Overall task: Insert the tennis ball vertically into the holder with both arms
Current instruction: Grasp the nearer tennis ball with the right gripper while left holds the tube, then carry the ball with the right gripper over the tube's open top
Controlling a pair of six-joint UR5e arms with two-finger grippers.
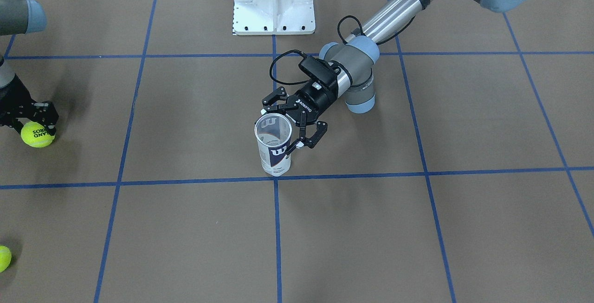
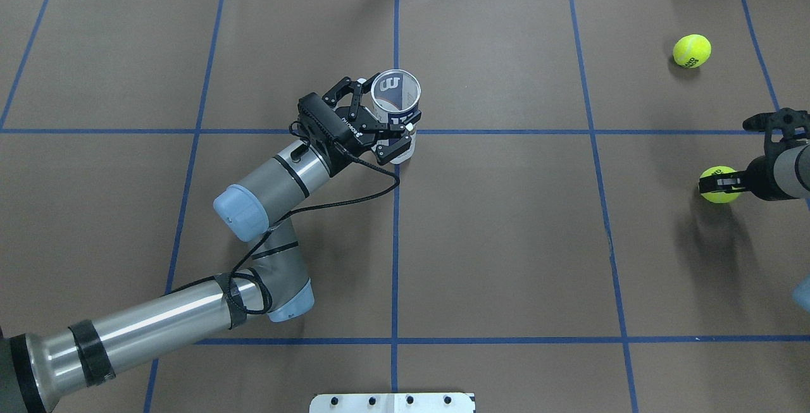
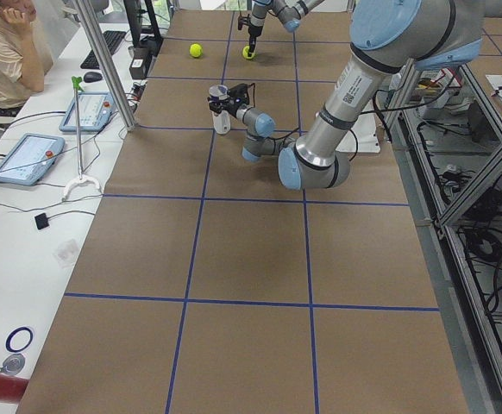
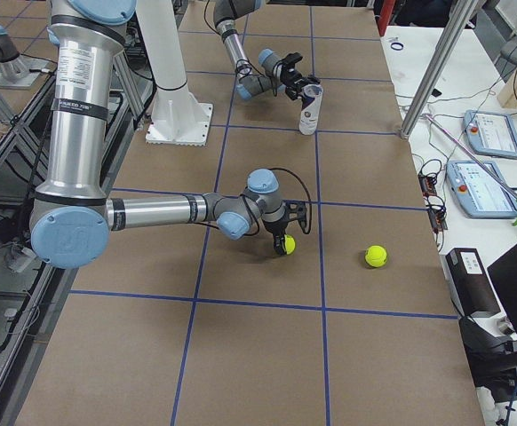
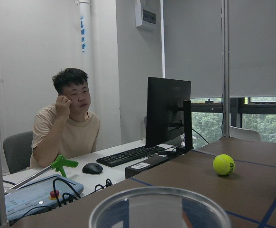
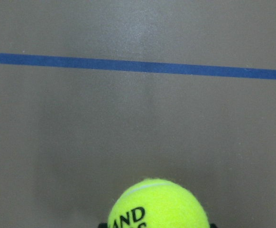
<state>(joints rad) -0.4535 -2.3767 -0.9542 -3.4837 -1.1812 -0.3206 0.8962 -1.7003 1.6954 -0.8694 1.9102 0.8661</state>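
The holder point(image 1: 274, 150), a clear can with a navy-and-white label, stands upright near the table's middle; it also shows in the overhead view point(image 2: 392, 84), and its rim fills the bottom of the left wrist view point(image 5: 159, 209). My left gripper point(image 1: 283, 130) is open. Its fingers straddle the holder's upper part, with a gap in the overhead view point(image 2: 386, 112). My right gripper point(image 1: 35, 129) points down at the table's right end. It is shut on a yellow tennis ball point(image 2: 715, 190) low at the surface. The ball sits at the bottom of the right wrist view point(image 6: 159, 206).
A second tennis ball point(image 2: 691, 50) lies loose beyond the right gripper. The white pedestal base point(image 1: 274, 1) stands at the robot's side of the table. An operator point(image 3: 5, 43) sits at a desk with tablets beyond the far edge.
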